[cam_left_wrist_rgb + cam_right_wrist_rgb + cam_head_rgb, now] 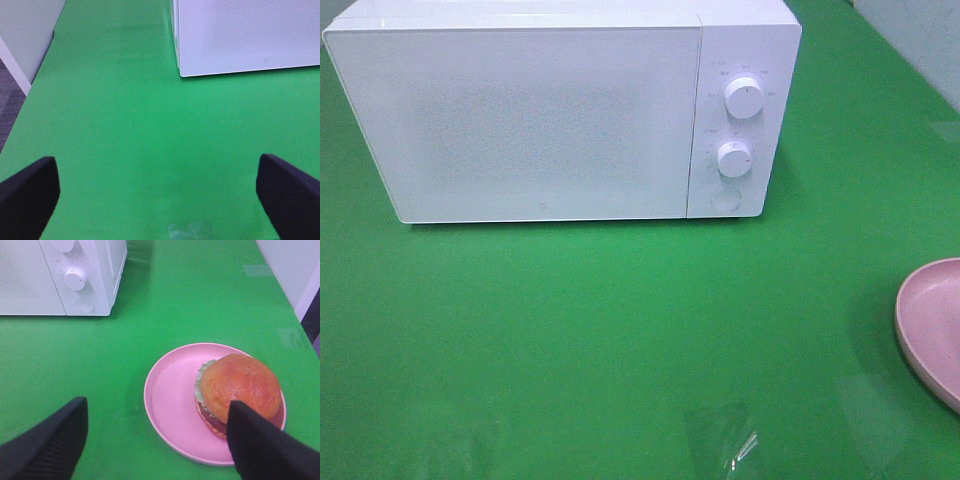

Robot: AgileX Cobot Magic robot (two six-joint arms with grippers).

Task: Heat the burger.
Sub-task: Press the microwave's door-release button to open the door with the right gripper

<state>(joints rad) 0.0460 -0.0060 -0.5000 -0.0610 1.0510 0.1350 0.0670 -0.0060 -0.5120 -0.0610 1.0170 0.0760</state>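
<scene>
The burger, with a golden-brown bun and green lettuce, lies on a pink plate in the right wrist view. My right gripper hangs open above the plate's near side, one dark finger overlapping the burger's edge, nothing held. In the high view only the plate's rim shows at the right edge; the burger is out of that view. A white microwave stands at the back with its door shut. My left gripper is wide open over bare green table, short of the microwave's front corner.
Two white knobs and a round button sit on the microwave's right panel. Green cloth covers the table. A pale wall and the table's edge run along the left side.
</scene>
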